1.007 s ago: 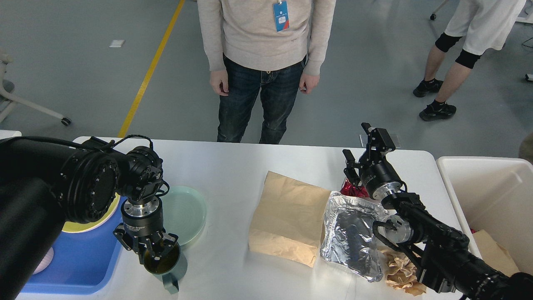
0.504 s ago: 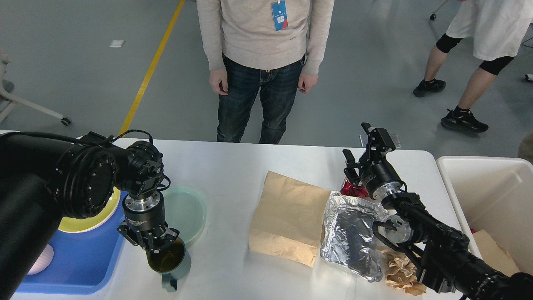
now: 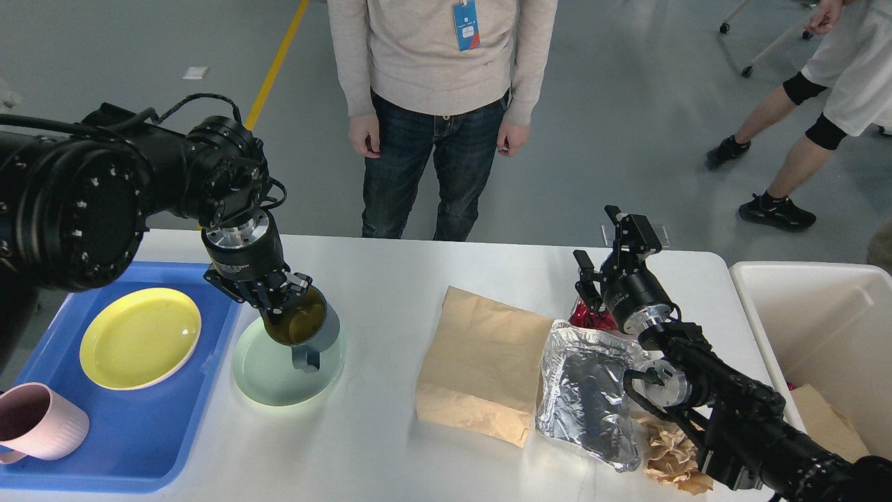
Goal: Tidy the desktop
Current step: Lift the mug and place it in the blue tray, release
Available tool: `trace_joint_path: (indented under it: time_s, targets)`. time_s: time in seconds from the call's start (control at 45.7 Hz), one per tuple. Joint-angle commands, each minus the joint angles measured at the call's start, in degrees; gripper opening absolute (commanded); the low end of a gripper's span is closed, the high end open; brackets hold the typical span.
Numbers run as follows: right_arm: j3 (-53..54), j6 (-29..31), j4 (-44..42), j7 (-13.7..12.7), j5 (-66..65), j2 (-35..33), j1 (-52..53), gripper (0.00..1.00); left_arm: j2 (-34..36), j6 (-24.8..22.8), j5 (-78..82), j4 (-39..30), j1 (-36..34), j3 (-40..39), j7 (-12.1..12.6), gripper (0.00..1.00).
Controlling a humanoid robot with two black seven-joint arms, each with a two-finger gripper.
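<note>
The white desktop (image 3: 390, 279) fills the lower part of the head view. My left gripper (image 3: 282, 303) is shut on the rim of a grey-green mug (image 3: 306, 328) and holds it tilted in the air above a pale green plate (image 3: 268, 369). The mug's handle points down toward the plate. My right gripper (image 3: 613, 240) hangs open over the desktop's far right, above a red wrapper (image 3: 589, 319), with nothing between its fingers. A brown paper bag (image 3: 481, 362), a silver foil bag (image 3: 589, 394) and crumpled brown paper (image 3: 669, 453) lie in front of it.
A blue tray (image 3: 150, 432) at the left holds a yellow plate (image 3: 139, 337) and a pink mug (image 3: 38, 422). A white bin (image 3: 815, 328) stands at the right edge with brown paper inside. A person (image 3: 439, 104) stands just behind the desktop's far edge.
My left arm has lifted the mug off the desktop and carried it back and up, over the green plate. This uncovered the tray, yellow plate and pink mug. The right arm has not moved.
</note>
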Motion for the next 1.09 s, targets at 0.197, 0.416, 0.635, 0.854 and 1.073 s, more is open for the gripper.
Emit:
trace_joint_path:
  time_s: [0.197, 0.416, 0.635, 0.854, 1.073]
  targets:
    - [0.00, 0.00, 0.00, 0.01, 0.02, 0.00, 0.00, 1.00, 6.50, 0.00, 0.56, -0.88, 1.69, 1.53, 0.16, 0.00]
    - [0.00, 0.00, 0.00, 0.01, 0.02, 0.00, 0.00, 1.00, 16.70, 0.00, 0.39, 2.46, 10.30, 1.53, 0.07, 0.00]
    - [0.00, 0.00, 0.00, 0.01, 0.02, 0.00, 0.00, 1.00, 19.08, 0.00, 0.48, 3.69, 14.88, 5.22, -0.11, 0.00]
    - [0.00, 0.00, 0.00, 0.01, 0.02, 0.00, 0.00, 1.00, 20.57, 0.00, 0.48, 3.69, 16.64, 6.45, -0.11, 0.00]
    - [0.00, 0.00, 0.00, 0.01, 0.02, 0.00, 0.00, 1.00, 20.57, 0.00, 0.39, 6.50, 20.33, 7.42, -0.37, 0.00]
